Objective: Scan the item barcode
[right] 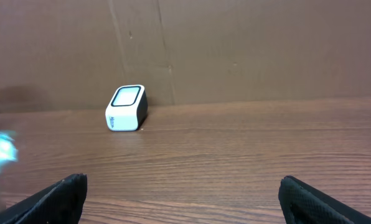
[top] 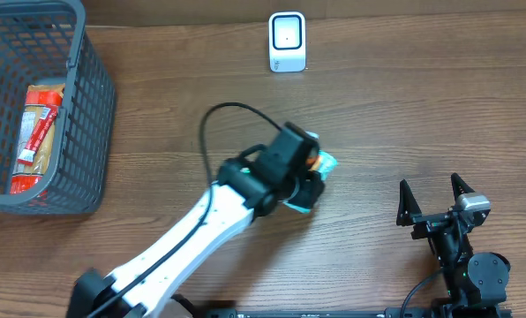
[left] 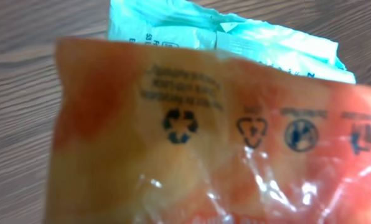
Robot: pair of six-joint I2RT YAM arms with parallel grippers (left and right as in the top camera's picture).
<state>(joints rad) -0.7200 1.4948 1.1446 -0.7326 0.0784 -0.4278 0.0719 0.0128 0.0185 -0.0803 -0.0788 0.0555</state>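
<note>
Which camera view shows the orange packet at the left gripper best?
The left wrist view: the packet fills the frame, its recycling symbols clear. Overhead, the left gripper covers most of it; only a teal and orange edge shows. The right wrist view catches just a blurred teal bit at its left edge.
</note>
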